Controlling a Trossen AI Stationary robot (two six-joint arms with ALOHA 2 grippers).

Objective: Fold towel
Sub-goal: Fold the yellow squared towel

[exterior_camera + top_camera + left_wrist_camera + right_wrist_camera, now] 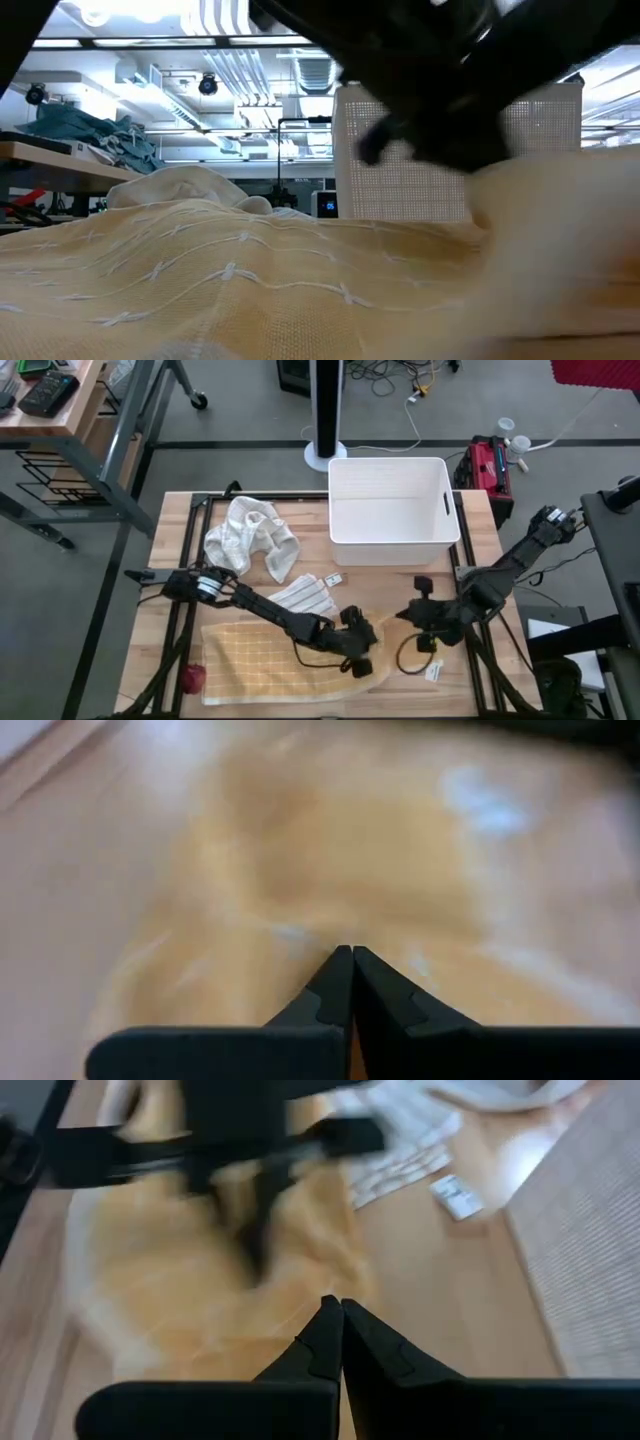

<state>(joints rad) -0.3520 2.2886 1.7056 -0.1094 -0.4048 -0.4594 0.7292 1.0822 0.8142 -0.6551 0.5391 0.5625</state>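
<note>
Towel (pixel 270 660) under closed left gripper (pixel 362 663)

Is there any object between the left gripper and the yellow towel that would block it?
Nothing visible does. The left gripper, shut, is already over the right edge of the yellow towel. The crumpled white towel and the white bin lie farther back.

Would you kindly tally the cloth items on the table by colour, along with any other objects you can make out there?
Yellow towel: 1
White crumpled cloth: 1
White striped folded cloth: 1
White bin: 1
Small red object: 1
Small white tags: 2
Total: 7
</note>
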